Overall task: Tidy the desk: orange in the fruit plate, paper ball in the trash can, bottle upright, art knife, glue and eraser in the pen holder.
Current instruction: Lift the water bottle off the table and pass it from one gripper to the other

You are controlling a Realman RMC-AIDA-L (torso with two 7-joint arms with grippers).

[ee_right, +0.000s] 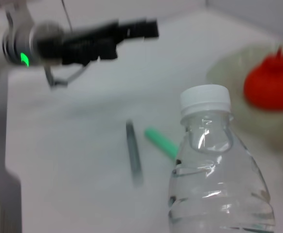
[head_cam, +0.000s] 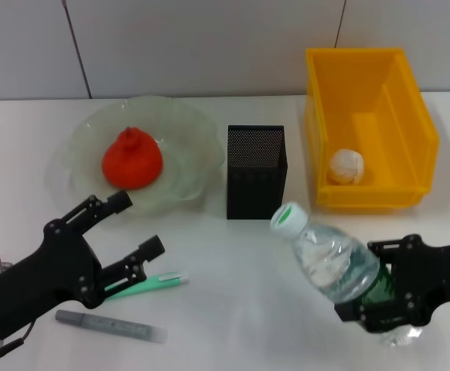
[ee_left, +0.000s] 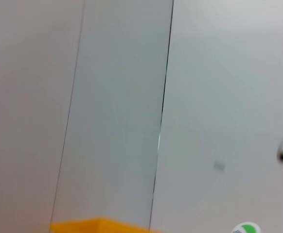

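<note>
We are clamping bottle (head_cam: 329, 259) in right gripper (head_cam: 387, 297), tilting it upright; left gripper (head_cam: 124, 232) hovering spread over table, pointing sideways.

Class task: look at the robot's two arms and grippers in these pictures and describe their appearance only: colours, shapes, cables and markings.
Both grippers are matte black and blocky. The left gripper has two slim, linkage-style fingers with small screws; a silver-grey wrist fitting and thin cable show at its base, and the right wrist view shows a green light there. The right gripper has a chunky angular body with a small white label on its arm.
</note>
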